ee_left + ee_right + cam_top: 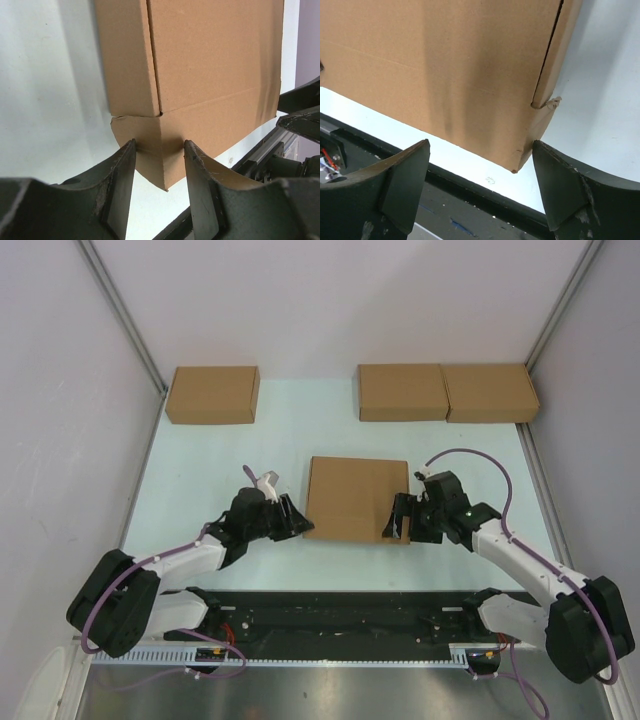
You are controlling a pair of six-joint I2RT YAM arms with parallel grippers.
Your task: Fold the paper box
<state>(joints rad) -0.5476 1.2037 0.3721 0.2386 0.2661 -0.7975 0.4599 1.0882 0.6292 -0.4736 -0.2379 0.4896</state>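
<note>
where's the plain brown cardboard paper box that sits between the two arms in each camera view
top external: plain brown corrugated-cardboard paper box lies mid-table, between the two arms.
left wrist: it fills the upper right, with its near-left corner low in the middle.
right wrist: it fills the upper left, with its near-right corner low and right of centre.
shared landmark: the box's near edge, facing the arm bases.
</note>
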